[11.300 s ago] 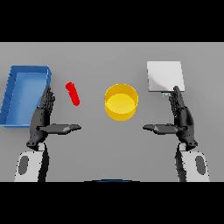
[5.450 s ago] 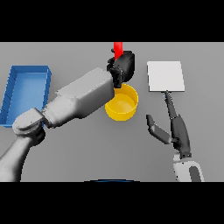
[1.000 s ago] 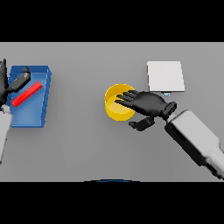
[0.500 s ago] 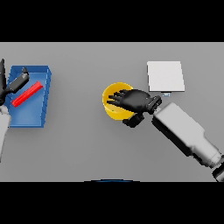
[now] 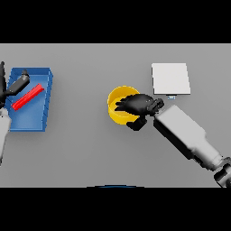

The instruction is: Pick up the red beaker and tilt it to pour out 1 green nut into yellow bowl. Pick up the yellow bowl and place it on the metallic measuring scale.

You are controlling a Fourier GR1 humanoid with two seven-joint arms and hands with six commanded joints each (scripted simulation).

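Note:
The yellow bowl (image 5: 118, 113) stands at the table's middle. My right hand (image 5: 140, 106) lies over its right side, fingers curled across the rim into the bowl and the thumb outside under its lower right edge. What is inside the bowl is hidden by the hand. The metallic scale (image 5: 170, 78) lies flat to the upper right of the bowl, apart from it. The red beaker (image 5: 28, 98) lies slanted in the blue tray (image 5: 43, 113) at the far left. My left hand (image 5: 6, 92) shows at the left edge beside the beaker, fingers straight.
The right forearm (image 5: 187, 135) slants from the lower right up to the bowl. Bare grey table lies between the tray and the bowl.
My right hand has slid left over the bowl and curled its fingers down onto the rim. The left hand, the beaker and the tray have stayed where they were.

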